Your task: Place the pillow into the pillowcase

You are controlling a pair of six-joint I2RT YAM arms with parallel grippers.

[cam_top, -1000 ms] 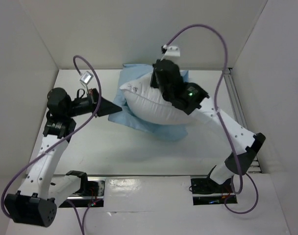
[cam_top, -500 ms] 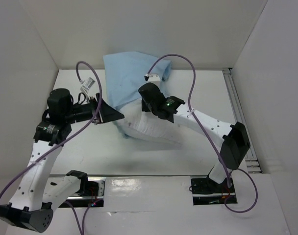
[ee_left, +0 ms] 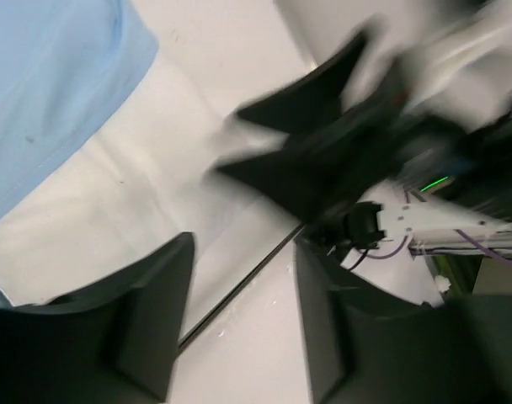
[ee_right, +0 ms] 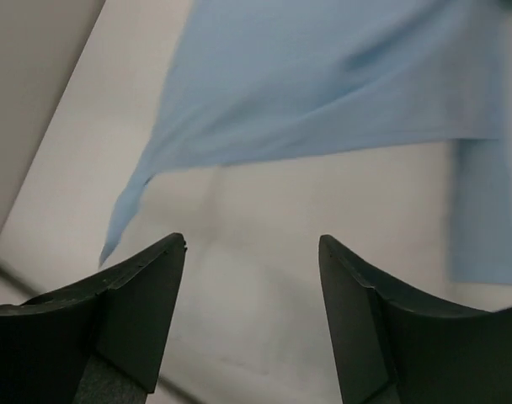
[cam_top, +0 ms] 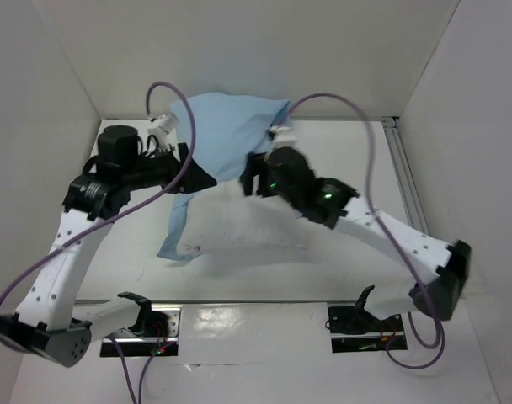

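Two grippers: you have both standing with their fingers apart and nothing between them.
Left gripper (ee_left: 242,252): the gap between its fingers shows only the table (cam_top: 340,269) and the blurred right arm (ee_left: 323,151). From above, it sits just beside the left side of the pillowcase.
Right gripper (ee_right: 253,244): its fingers are spread wide. The blue cloth lies beyond the tips and is not touched.
Pillowcase (cam_top: 231,126): its light blue face shows. You see it raised toward the back wall between the two arms, with one tail hanging toward the near left.
Pillow (cam_top: 252,225): a blurred white mass on the white table below both grippers. You cannot tell its outline, or whether any of it is inside the cloth.
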